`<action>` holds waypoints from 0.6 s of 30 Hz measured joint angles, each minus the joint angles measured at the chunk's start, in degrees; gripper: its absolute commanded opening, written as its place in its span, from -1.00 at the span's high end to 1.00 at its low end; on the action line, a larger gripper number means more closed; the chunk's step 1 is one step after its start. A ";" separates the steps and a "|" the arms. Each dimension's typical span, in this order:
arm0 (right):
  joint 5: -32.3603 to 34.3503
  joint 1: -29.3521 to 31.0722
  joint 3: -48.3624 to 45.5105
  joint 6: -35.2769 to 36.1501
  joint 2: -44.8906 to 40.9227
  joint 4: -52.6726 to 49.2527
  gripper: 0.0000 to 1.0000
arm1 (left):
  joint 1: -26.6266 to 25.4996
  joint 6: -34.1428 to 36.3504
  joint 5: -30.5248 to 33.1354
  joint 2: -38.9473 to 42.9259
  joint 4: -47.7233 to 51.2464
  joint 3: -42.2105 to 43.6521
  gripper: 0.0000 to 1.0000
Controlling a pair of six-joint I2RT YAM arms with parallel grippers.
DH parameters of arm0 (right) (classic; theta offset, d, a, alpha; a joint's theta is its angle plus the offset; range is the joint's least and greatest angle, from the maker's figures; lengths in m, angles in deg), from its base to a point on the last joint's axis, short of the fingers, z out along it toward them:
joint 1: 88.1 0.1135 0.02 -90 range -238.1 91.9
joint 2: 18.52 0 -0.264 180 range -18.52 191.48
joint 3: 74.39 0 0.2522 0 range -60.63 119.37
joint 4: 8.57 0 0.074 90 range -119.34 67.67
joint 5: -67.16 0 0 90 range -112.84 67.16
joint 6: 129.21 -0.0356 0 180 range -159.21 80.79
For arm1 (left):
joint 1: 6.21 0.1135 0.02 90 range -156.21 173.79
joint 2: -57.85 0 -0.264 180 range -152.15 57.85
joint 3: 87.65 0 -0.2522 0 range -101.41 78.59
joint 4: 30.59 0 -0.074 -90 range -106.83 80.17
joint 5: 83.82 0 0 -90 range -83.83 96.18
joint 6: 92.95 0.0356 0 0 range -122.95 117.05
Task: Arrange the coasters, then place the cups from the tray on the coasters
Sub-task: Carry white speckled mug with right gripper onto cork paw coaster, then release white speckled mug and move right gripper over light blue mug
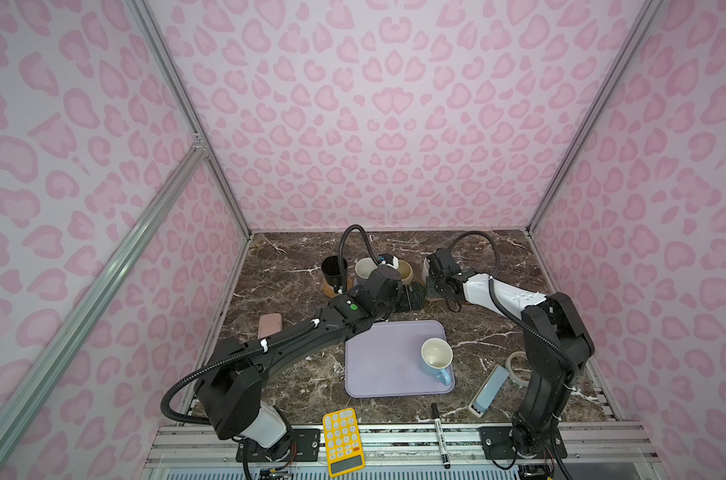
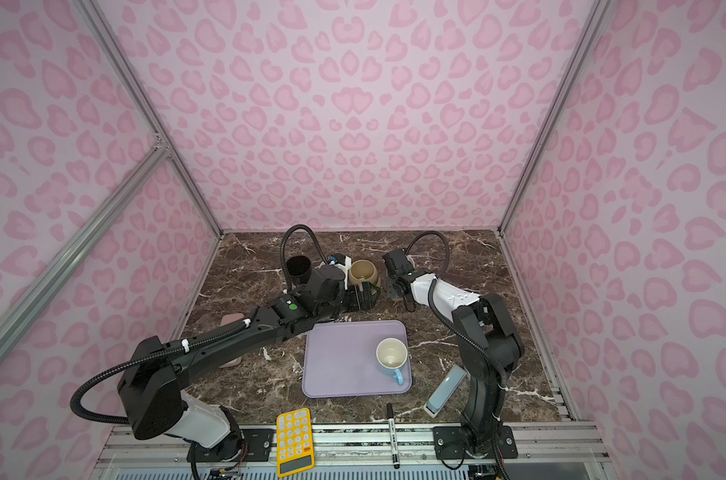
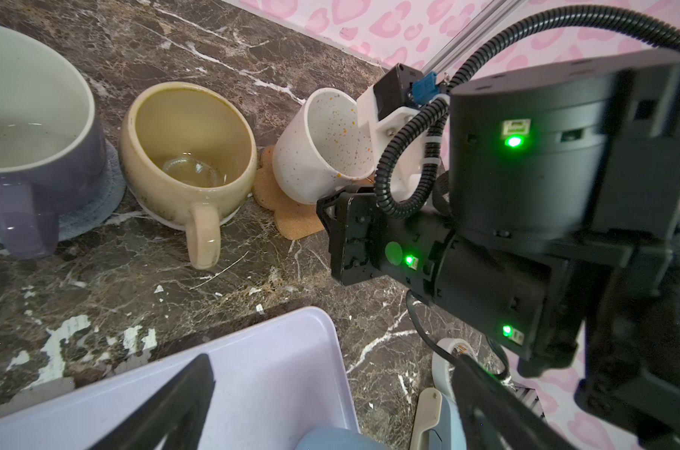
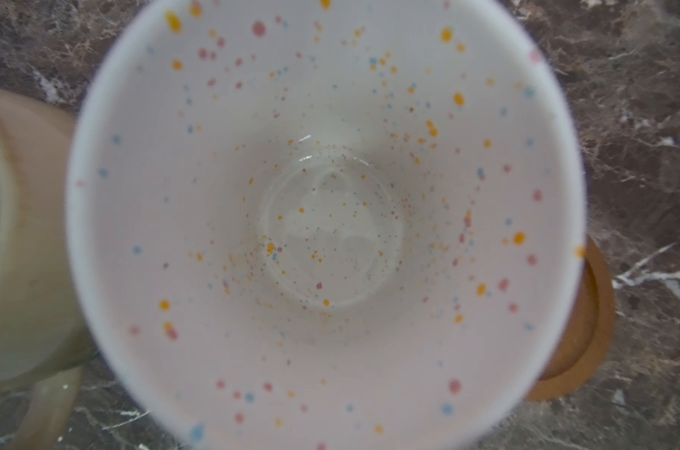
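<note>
On the worktop (image 1: 278, 266), the lavender tray (image 1: 378, 361) is set at the front, and only the light blue mug (image 1: 436, 359) is found on it. The left gripper (image 3: 330, 366) is held wide open and empty near the tray, likely for that mug. The speckled white mug (image 3: 315, 156) is tipped over the tan flower coaster (image 3: 266, 187) and pinched by the tightly closed right gripper (image 3: 325, 204), likely to be set down there.

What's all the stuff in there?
Tray: 1, lavender, middle.
Cups: 5; black, lavender, beige, speckled in back row, blue on tray.
Coasters: 4 visible; orange, grey-blue, flower, wooden; back row.
Calculator: 1, yellow, front.
Marker: 1, black, front.
Case: 1, pink, left.
Tape ring: 1, pale, right.
Oblong: 1, blue-grey, right.
Table: 1, brown marble, underneath.
Left gripper: 1, black, open, near beige cup.
Right gripper: 1, black, shut on speckled cup.
</note>
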 measured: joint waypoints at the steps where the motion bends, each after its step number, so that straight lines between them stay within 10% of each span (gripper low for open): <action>1: 0.02 -0.15 -0.11 -0.31 0.24 0.02 1.00 | 0.00 0.00 0.00 0.00 -0.09 0.00 -0.94; 12: 0.37 -0.20 -3.56 -0.96 0.09 3.23 1.00 | -0.04 -0.39 -0.15 0.04 -0.98 0.85 -0.94; 18: 0.35 -0.11 -3.54 -1.20 0.07 3.26 0.45 | -0.04 -0.39 -0.15 0.92 -1.07 1.75 -0.94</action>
